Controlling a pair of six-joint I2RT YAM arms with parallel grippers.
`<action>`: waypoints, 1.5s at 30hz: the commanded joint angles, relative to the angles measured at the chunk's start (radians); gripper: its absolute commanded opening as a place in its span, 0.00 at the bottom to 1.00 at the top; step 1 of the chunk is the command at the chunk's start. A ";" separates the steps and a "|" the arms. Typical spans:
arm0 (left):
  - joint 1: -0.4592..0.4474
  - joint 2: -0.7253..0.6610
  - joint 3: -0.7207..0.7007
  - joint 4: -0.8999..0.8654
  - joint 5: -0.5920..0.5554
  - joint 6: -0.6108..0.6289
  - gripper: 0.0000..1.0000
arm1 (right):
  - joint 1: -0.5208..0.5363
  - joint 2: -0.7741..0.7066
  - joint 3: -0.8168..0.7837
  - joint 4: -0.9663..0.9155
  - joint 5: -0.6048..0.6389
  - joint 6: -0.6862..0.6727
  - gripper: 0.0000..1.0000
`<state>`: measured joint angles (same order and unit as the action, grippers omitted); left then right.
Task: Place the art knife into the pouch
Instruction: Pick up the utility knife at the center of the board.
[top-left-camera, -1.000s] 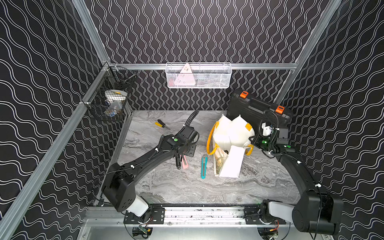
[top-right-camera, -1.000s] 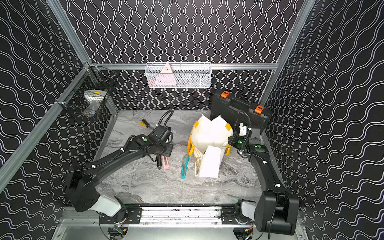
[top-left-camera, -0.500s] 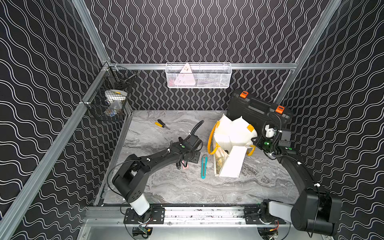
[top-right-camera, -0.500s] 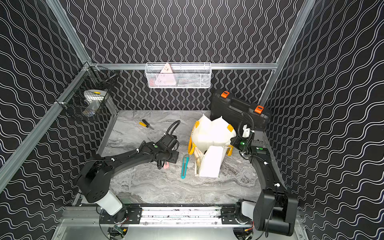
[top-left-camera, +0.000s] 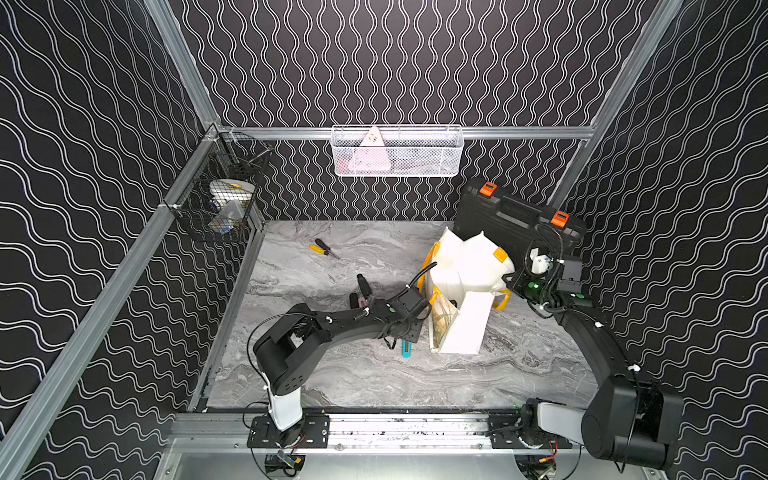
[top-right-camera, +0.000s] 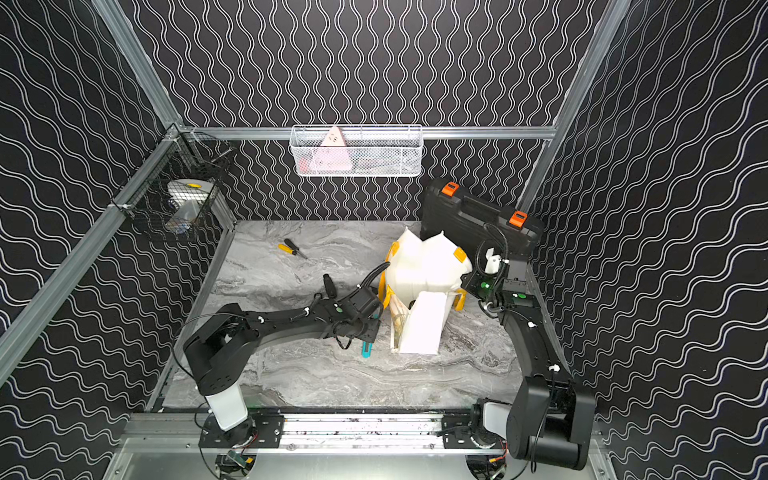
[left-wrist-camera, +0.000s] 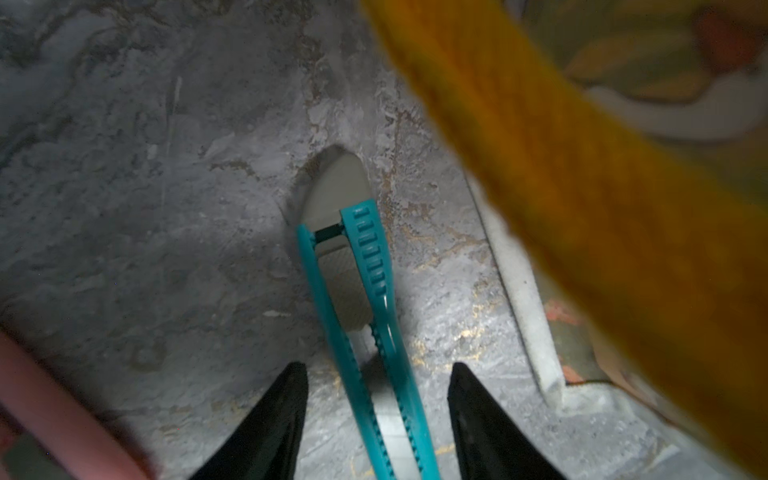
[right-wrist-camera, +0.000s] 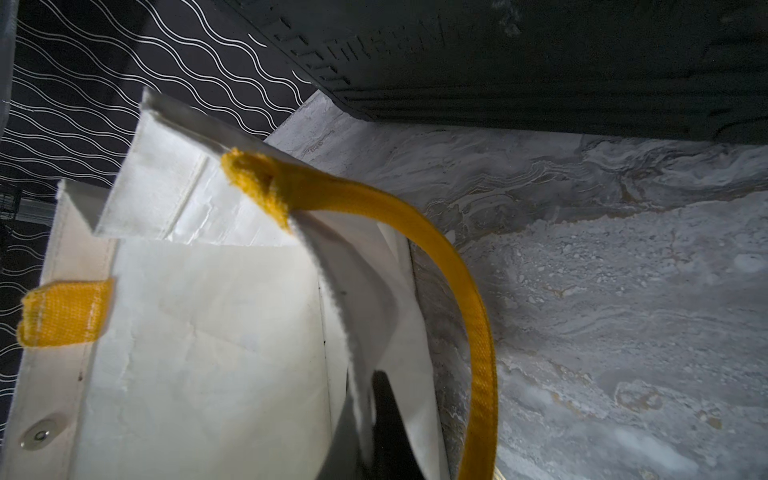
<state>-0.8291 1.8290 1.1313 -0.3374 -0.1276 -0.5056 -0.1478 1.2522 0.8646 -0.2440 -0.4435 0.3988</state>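
Observation:
The art knife (left-wrist-camera: 357, 270) is a teal snap-off cutter lying flat on the marble table. Only its tail (top-left-camera: 406, 349) (top-right-camera: 365, 350) pokes out from under my left wrist in both top views. My left gripper (left-wrist-camera: 376, 368) is open, with a finger on each side of the knife's body and a gap to both. The pouch (top-left-camera: 461, 270) (top-right-camera: 424, 266) is a white cloth tote with yellow handles (left-wrist-camera: 582, 208), standing just right of the knife with its mouth pulled open. My right gripper (right-wrist-camera: 386, 415) is shut on the pouch's rim (right-wrist-camera: 332, 291), cloth pinched between its fingers.
A pink object (left-wrist-camera: 41, 415) lies close beside the left fingers. A yellow-handled screwdriver (top-left-camera: 322, 249) lies at the back of the table. A black case with orange latches (top-left-camera: 515, 216) leans behind the pouch. A white wire basket (top-left-camera: 397, 151) and a black mesh basket (top-left-camera: 224, 203) hang on the walls.
My left arm has swung right from the pink object and come down over the knife beside the pouch. The right arm has kept its hold on the pouch, shifting slightly right.

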 joint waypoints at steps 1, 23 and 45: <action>-0.011 0.028 0.011 -0.020 -0.062 -0.037 0.59 | -0.001 -0.004 0.003 0.015 -0.010 -0.005 0.00; -0.048 0.092 0.005 -0.048 -0.125 -0.045 0.48 | -0.001 -0.020 0.002 0.010 -0.031 -0.012 0.00; 0.065 0.001 -0.161 -0.007 -0.097 -0.050 0.26 | 0.000 -0.041 0.001 -0.002 -0.035 -0.021 0.00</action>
<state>-0.7944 1.8294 1.0065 -0.2157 -0.2684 -0.5495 -0.1486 1.2194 0.8600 -0.2485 -0.4763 0.3893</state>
